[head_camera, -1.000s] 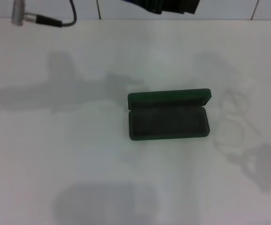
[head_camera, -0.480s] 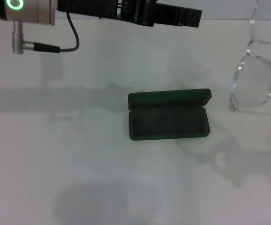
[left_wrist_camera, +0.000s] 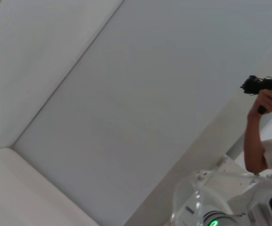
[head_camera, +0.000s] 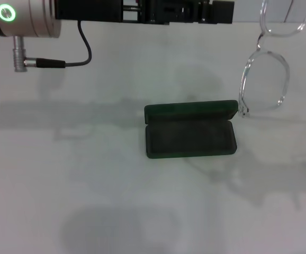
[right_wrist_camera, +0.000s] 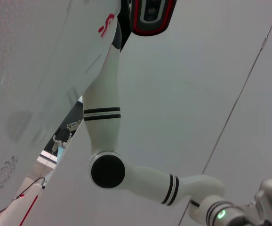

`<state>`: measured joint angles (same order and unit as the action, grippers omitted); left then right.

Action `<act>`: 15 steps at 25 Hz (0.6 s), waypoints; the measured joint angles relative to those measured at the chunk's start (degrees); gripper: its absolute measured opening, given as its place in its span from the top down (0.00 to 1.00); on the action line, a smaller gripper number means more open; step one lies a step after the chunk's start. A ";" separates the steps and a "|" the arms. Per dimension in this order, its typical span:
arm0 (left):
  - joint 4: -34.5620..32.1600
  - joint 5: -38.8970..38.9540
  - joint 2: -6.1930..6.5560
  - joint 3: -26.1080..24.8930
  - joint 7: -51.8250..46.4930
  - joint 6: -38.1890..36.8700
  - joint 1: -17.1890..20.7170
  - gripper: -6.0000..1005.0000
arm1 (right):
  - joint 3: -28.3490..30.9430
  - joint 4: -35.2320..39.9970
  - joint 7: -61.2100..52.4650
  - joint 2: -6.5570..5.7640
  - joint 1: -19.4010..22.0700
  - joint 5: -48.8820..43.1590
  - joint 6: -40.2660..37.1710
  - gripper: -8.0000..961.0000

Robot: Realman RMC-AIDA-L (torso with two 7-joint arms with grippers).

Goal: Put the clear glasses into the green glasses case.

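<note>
The left arm (head_camera: pixel 89 10) is stretched level across the far edge of the head view, its green wrist ring (head_camera: pixel 5 12) lit. The left gripper (head_camera: pixel 216 11) is seen only in part.

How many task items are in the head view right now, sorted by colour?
Green: 1, the green glasses case, open on the table.
Clear: 1, the clear glasses, up off the table beside the case's right end.
Total: 2.
</note>
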<state>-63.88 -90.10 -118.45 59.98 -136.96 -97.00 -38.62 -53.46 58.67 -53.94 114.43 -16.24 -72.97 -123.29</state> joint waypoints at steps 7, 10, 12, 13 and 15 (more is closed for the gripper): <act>0.75 -2.49 -0.49 -0.04 0.05 1.17 -0.33 0.46 | -0.13 -1.50 0.51 0.00 -1.42 0.50 0.05 0.94; 1.31 -2.61 -0.65 0.15 0.07 1.30 -0.38 0.47 | -0.15 -2.59 0.86 0.00 -2.53 0.52 0.10 0.94; 1.56 -2.46 -0.87 0.39 0.19 1.30 -0.39 0.47 | -0.12 -3.27 1.11 0.00 -3.23 0.40 0.10 0.94; 1.59 -2.27 -0.94 0.62 0.33 1.25 -0.40 0.48 | -0.09 -3.83 1.39 0.00 -3.60 0.27 0.10 0.94; 1.61 -2.02 -1.03 1.10 0.53 1.15 -0.40 0.49 | -0.08 -4.56 1.99 0.00 -3.98 0.13 0.13 0.94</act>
<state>-62.27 -92.12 -119.48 61.07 -136.43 -95.85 -39.03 -53.54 54.11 -51.96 114.43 -20.23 -72.85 -123.16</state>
